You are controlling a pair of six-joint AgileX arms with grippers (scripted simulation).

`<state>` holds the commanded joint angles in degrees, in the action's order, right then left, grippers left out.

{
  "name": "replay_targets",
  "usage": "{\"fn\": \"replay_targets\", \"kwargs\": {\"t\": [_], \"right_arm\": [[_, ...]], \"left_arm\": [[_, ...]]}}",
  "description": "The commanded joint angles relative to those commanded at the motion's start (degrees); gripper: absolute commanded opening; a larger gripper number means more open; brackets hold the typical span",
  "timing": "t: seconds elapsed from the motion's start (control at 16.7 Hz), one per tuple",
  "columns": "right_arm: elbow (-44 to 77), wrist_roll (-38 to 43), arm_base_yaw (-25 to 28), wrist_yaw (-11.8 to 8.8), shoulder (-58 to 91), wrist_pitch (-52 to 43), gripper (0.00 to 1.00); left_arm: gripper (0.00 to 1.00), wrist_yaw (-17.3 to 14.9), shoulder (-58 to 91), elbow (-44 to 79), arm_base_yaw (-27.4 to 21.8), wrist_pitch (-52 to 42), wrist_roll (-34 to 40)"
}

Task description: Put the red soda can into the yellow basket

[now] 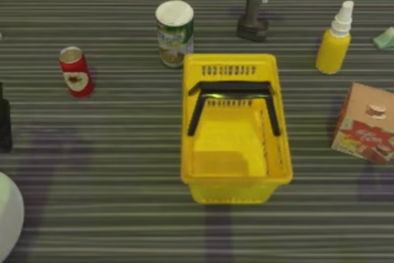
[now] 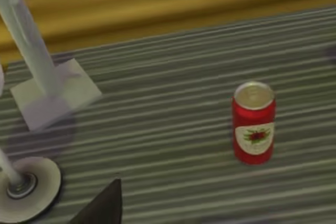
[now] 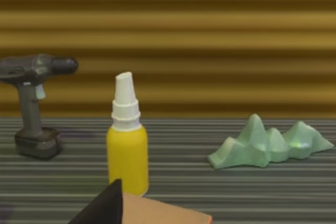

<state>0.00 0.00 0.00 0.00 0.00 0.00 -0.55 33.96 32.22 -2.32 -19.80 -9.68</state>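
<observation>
The red soda can (image 1: 76, 72) stands upright on the striped cloth at the table's far left; in the left wrist view the can (image 2: 253, 123) shows its silver top and pale label. The yellow basket (image 1: 192, 121) sits in the middle of the table, its black handles (image 1: 233, 88) folded across the opening and nothing inside. My left gripper (image 2: 173, 220) hangs short of the can, open, and only one dark fingertip (image 2: 107, 203) shows. My right gripper (image 3: 173, 220) is over at the right side, open, also with just one fingertip (image 3: 107, 203) in view.
A green-and-white canister (image 1: 174, 34) stands just behind the basket's left corner. At the back are a grey drill (image 1: 257, 4) and a yellow spray bottle (image 1: 334, 40). A cardboard box (image 1: 364, 124) lies at the right and a green crumpled object (image 1: 386, 38) at the edge.
</observation>
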Motion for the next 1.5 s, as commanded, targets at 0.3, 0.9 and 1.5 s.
{"fn": "replay_targets", "kwargs": {"t": [0.3,0.9,1.5], "right_arm": [[0.0,0.0,0.0,0.0,0.0,0.0,1.0],[0.0,0.0,0.0,0.0,0.0,0.0,1.0],[0.0,0.0,0.0,0.0,0.0,0.0,1.0]], "left_arm": [[1.0,-0.1,28.8,27.9,-1.4,-16.7,-8.0],[1.0,-0.2,86.9,85.9,-3.7,-50.2,-23.7],[1.0,0.1,116.1,114.7,-4.4,-67.1,-31.0]]}}
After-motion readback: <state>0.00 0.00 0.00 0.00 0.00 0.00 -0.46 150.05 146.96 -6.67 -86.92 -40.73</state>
